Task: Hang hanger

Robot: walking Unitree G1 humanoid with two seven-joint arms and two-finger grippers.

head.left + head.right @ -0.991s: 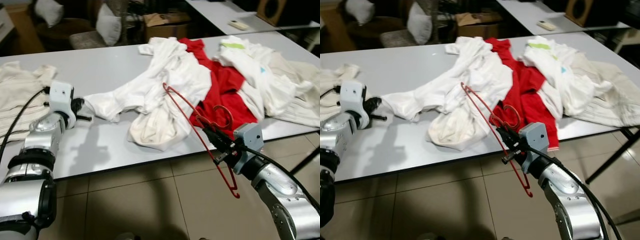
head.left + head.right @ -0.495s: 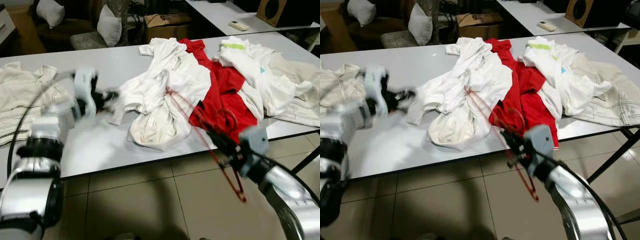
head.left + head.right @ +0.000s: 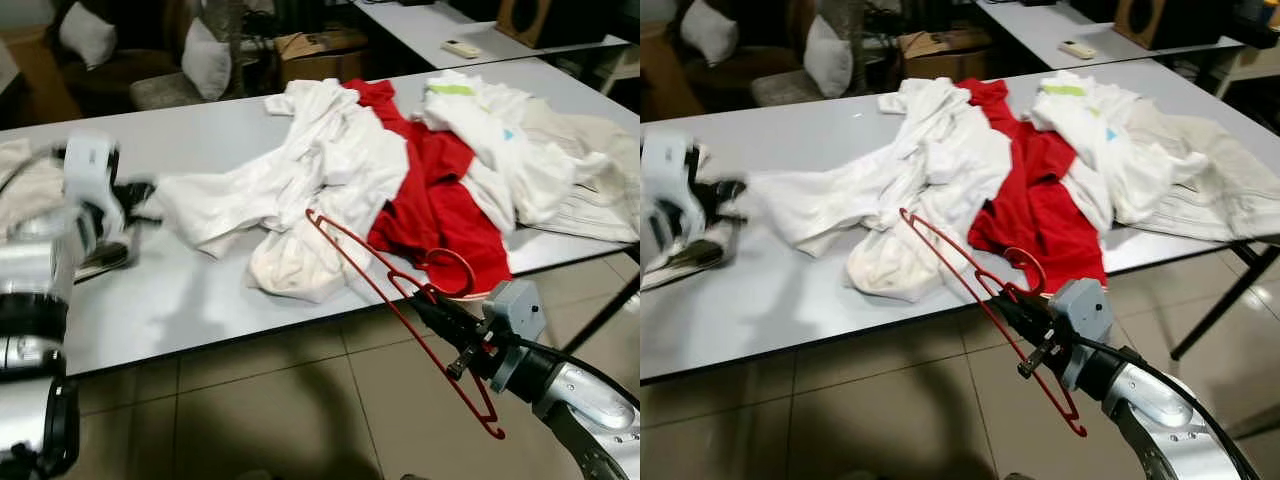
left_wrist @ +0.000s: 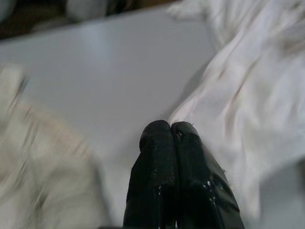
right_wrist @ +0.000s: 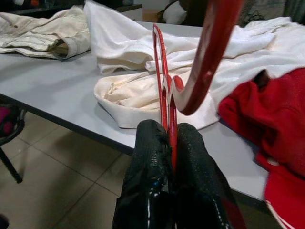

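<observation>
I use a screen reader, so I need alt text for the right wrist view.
The right gripper has its jaws shut on a red hanger, whose hook curls overhead. Beyond lies a grey table with white clothes and a red garment.

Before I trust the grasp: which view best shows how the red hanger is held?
The right wrist view: the right end effector shuts on the red hanger just below its hook. Both eye views show the whole hanger tilted over the table edge, the grip small.
</observation>
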